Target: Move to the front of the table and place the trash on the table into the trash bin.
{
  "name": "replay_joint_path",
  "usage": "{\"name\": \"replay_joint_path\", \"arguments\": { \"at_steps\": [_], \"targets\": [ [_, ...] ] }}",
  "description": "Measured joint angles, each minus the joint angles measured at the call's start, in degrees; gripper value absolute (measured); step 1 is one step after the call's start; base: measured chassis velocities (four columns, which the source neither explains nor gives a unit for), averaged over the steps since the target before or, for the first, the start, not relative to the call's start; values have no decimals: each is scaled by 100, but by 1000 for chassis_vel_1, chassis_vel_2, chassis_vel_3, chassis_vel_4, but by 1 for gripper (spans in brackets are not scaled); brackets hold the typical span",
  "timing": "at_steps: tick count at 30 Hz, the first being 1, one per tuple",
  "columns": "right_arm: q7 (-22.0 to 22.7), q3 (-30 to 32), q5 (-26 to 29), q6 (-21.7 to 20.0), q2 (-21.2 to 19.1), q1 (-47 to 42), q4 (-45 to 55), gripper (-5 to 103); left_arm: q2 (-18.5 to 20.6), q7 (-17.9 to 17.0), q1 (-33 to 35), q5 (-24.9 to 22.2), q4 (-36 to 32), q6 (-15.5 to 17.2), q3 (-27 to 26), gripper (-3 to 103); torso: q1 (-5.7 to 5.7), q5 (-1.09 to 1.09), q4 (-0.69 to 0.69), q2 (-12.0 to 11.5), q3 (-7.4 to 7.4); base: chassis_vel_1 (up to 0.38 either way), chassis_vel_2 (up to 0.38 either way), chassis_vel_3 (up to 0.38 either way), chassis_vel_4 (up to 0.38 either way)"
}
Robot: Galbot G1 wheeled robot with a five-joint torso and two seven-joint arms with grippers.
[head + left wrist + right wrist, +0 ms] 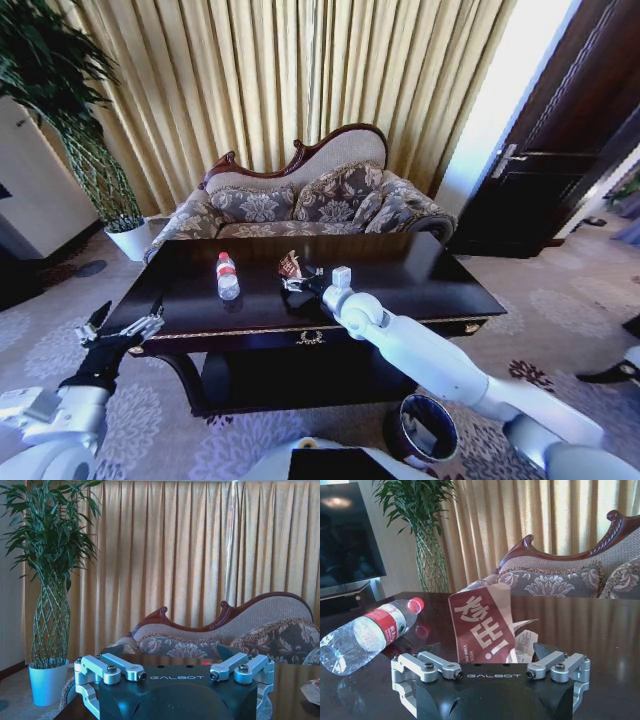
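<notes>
One bottle (227,276) and one red wrapper (291,267) near table (420,285) centre. Right gripper (303,283) spread around wrapper, not pinching. Left gripper (118,322) spread, empty, off left edge. One bin (422,428) before table.

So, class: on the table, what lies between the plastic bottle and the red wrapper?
Nothing: in the head view and the right wrist view, only bare glossy tabletop separates the plastic bottle from the red wrapper, which the right claw has reached.

Trash bin (425,428) in view below right arm.
</notes>
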Motion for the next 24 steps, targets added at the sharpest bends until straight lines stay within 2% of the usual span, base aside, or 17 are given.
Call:
{"name": "replay_joint_path", "arguments": {
  "at_steps": [20, 21, 23, 24],
  "targets": [
    [0, -161, -23, -4, 149, 173, -170, 100, -15, -4, -32, -22, 0, -40, -6, 100, 0, 0, 0, 0, 0, 0, 0, 0, 0],
    [0, -165, -29, -2, 155, 163, -172, 103, -17, -4, -30, -22, 0, -44, -9, 100, 0, 0, 0, 0, 0, 0, 0, 0, 0],
    [0, -180, -72, 7, 175, 143, -176, 94, -21, -4, -22, -22, 0, -69, -21, 100, 0, 0, 0, 0, 0, 0, 0, 0, 0],
    [0, -180, -72, 7, 175, 143, -176, 94, -21, -4, -22, -22, 0, -69, -21, 100, 0, 0, 0, 0, 0, 0, 0, 0, 0]
  ]
}}
